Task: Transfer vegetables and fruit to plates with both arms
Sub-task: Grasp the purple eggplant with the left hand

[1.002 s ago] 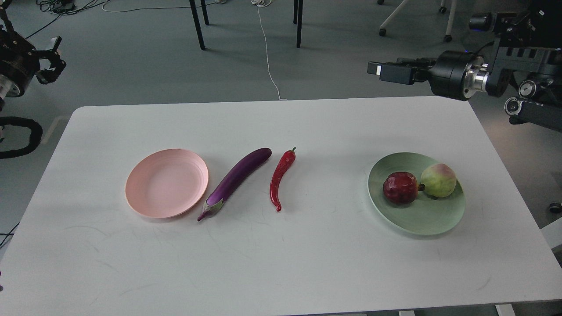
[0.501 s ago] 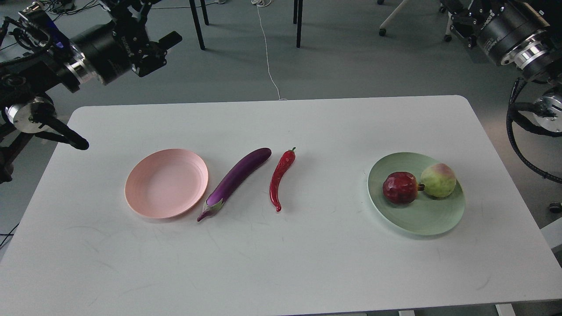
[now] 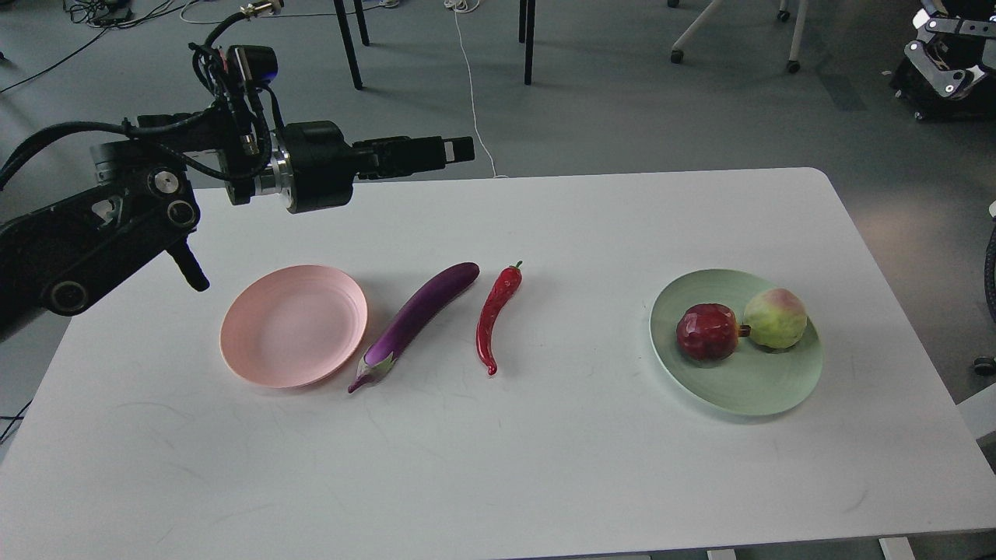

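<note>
The purple eggplant (image 3: 420, 320) and the red chili pepper (image 3: 495, 315) lie side by side on the white table (image 3: 498, 467), just right of the empty pale pink plate (image 3: 293, 324). The mint green plate (image 3: 739, 381) at the right holds the dark red fruit (image 3: 706, 331) and the yellow-green fruit (image 3: 774, 318), which touch each other. My left gripper (image 3: 447, 150) hangs above the table's far edge, behind the eggplant, pointing right and holding nothing. It is seen side-on, so its fingers cannot be told apart. Only a dark piece of my right arm (image 3: 945, 54) shows at the top right corner.
Beyond the table is grey floor with black chair legs (image 3: 350, 43), a white cable (image 3: 475, 93) and castor legs (image 3: 794, 39). My left arm's thick links (image 3: 101, 225) hang over the table's left far corner.
My left arm has swung in from the left and its gripper now reaches over the table's far edge. My right arm has drawn back toward the top right corner. The food and plates have not moved.
</note>
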